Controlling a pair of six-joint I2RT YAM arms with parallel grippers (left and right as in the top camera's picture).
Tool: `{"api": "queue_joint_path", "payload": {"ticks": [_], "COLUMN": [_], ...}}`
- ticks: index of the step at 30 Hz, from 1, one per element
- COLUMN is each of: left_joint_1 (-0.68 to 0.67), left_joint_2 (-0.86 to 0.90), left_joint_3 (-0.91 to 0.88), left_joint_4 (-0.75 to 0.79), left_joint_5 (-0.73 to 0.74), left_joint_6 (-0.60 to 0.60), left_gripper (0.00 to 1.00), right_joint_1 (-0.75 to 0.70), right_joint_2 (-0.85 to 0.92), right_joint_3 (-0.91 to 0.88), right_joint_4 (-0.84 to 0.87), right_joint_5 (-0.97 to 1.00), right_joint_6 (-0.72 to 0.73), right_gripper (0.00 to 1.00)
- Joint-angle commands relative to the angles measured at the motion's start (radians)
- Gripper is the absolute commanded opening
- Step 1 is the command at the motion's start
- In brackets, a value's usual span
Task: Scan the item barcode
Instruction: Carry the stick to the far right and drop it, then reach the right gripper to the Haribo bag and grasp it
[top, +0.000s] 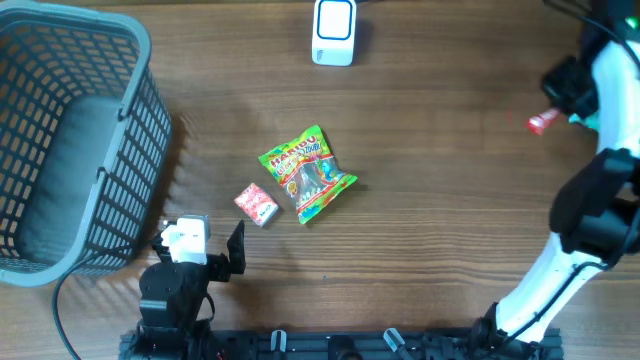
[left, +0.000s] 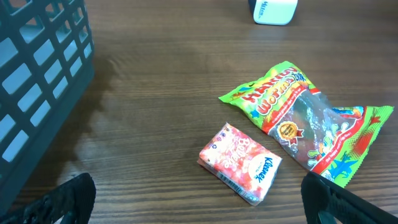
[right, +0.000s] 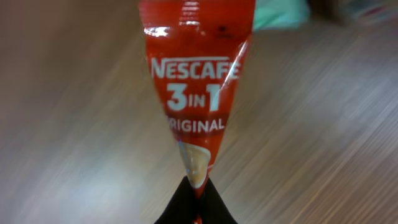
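Gripping a Nescafé sachet (right: 196, 93), the right fingers (right: 214, 213) hung well apart from the barcode scanner (top: 334, 32); scanning seemed already done; the left fingers (left: 62, 202) stood open, empty.

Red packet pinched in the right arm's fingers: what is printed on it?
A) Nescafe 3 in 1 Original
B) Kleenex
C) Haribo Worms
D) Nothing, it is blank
A: in the right wrist view the red sachet, clamped at its lower tip by the right fingers, reads "Nescafe 3 in 1 Original".
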Motion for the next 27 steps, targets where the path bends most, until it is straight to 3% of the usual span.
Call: {"api": "queue_joint_path", "payload": {"ticks": [1, 6, 7, 8, 9, 16, 18, 22, 27], "left_joint_1": [0.005, 0.005, 0.005, 0.005, 0.005, 0.005, 0.005, 0.005, 0.005], "left_joint_2": [-0.005, -0.005, -0.005, -0.005, -0.005, -0.005, -0.005, -0.005, -0.005], "left_joint_3": [-0.008, -0.008, -0.008, -0.008, -0.008, -0.008, -0.008, -0.008, -0.008], "left_joint_4": [0.004, 0.004, 0.004, 0.004, 0.004, 0.004, 0.004, 0.004, 0.004], "left_joint_5": [-0.003, -0.003, -0.003, -0.003, -0.003, -0.003, -0.003, -0.003, -0.003], "left_joint_6": [0.016, 0.016, 0.016, 0.016, 0.016, 0.016, 0.016, 0.016, 0.016], "left_gripper": [1.0, 1.0, 1.0, 1.0, 1.0, 1.0, 1.0, 1.0, 1.0], "right_joint_1": [-0.072, -0.132, -0.135, -0.135, -0.134, -0.029, 0.045, 0.271, 0.608], "right_joint_2": [0.016, 0.016, 0.011, 0.007, 0.001, -0.084, -0.126, -0.151, -0.141], "right_joint_3": [-0.138, -0.251, -0.243, -0.23, -0.21, -0.023, -0.023, -0.024, -0.087], "right_joint_4": [0.127, 0.248, 0.242, 0.233, 0.215, -0.001, -0.024, -0.07, -0.021], "right_joint_5": [0.105, 0.105, 0.1, 0.083, 0.049, -0.214, -0.328, -0.538, -0.471], "right_joint_6": [-0.125, -0.124, -0.124, -0.124, -0.124, -0.13, -0.212, -0.428, -0.538], "right_gripper": [0.05, 0.11, 0.31, 0.82, 1.0, 1.0, 1.0, 1.0, 1.0]}}
